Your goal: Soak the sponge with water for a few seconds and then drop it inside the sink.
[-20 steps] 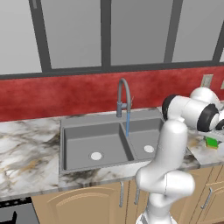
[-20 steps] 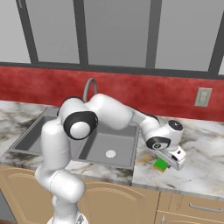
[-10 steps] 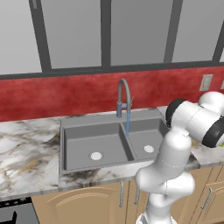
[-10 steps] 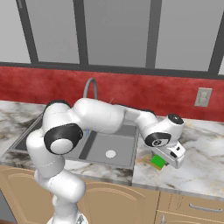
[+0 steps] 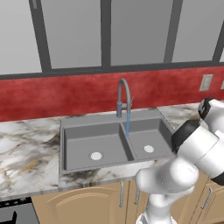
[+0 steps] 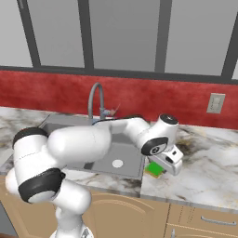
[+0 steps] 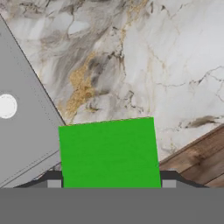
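Observation:
The sponge [image 7: 109, 153] shows its bright green top between my gripper's [image 7: 110, 181] two dark fingertips, which press against its two sides. In the right base view the sponge [image 6: 155, 169] sits low over the marble counter near its front edge, just right of the sink [image 6: 126, 157], with the gripper [image 6: 160, 168] pointing down on it. The grey double-basin sink [image 5: 74, 153] lies to the left, and a corner of it shows in the hand view [image 7: 22, 131]. A thin blue stream of water [image 5: 127, 124] runs from the arched faucet [image 5: 124, 94] down by the divider.
Marble counter [image 6: 204, 172] spreads right of the sink, with wooden cabinet fronts [image 7: 197, 162] below its front edge. A red backsplash with a wall outlet [image 6: 215, 103] stands behind. My own white arm crosses over the right basin.
The gripper with the sponge has shifted a little left toward the sink. The arm's elbow has swung round and now bulks larger in both base views.

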You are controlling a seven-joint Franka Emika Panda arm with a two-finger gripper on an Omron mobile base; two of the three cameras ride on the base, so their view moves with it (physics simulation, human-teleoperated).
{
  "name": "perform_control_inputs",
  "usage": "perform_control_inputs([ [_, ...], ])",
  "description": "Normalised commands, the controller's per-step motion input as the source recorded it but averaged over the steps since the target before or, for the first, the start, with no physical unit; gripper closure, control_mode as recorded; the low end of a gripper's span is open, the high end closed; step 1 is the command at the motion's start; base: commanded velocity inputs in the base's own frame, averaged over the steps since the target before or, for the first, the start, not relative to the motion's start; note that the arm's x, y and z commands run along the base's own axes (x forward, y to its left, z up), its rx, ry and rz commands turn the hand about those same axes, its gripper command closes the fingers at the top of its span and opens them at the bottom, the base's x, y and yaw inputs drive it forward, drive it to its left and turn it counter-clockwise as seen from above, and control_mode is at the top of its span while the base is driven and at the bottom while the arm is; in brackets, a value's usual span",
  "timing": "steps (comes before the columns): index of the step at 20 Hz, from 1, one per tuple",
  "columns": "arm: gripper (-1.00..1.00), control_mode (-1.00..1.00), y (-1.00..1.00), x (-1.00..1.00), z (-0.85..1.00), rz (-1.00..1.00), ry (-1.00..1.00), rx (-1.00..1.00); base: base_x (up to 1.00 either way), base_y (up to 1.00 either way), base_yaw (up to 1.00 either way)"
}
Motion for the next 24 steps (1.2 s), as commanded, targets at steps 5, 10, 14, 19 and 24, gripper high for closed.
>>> perform_control_inputs([
  [5, 1.0, -1.0, 0.53, -0.28, 0.22, 0.0, 0.0, -0.06, 0.0, 0.0, 0.0],
  [10, 1.0, -1.0, 0.59, -0.09, 0.4, -0.01, 0.0, -0.08, 0.0, 0.0, 0.0],
  [14, 1.0, -1.0, 0.7, 0.0, 0.47, -0.05, 0.0, -0.1, 0.0, 0.0, 0.0],
  [19, 1.0, -1.0, 0.68, 0.0, 0.42, -0.07, 0.0, -0.08, 0.0, 0.0, 0.0],
  [24, 1.0, -1.0, 0.49, 0.0, 0.2, -0.09, -0.01, -0.04, 0.0, 0.0, 0.0],
])
